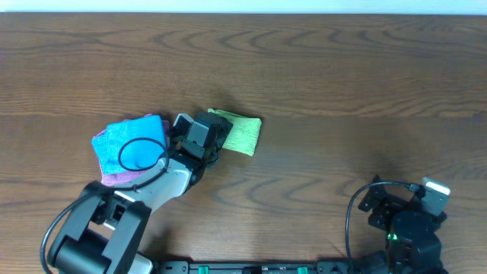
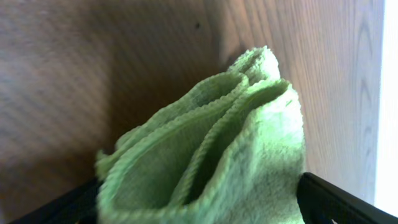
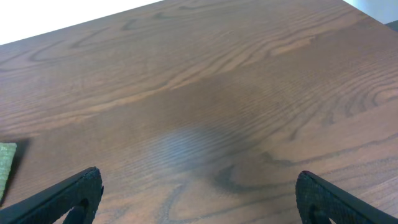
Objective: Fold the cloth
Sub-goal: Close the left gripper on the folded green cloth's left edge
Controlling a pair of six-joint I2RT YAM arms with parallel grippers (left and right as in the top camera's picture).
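Cloth (image 2: 242, 143), green and bunched, sits unclamped in open left pincer (image 2: 205, 198); right pincer (image 3: 199, 194) gapes wide, empty.

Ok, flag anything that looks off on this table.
The green terry cloth, lying between the left tool's open fingers, is bunched into uneven, gaping layers rather than a flat fold. Beside it, a blue cloth sits skewed over a pink cloth. Nothing spilled or torn.
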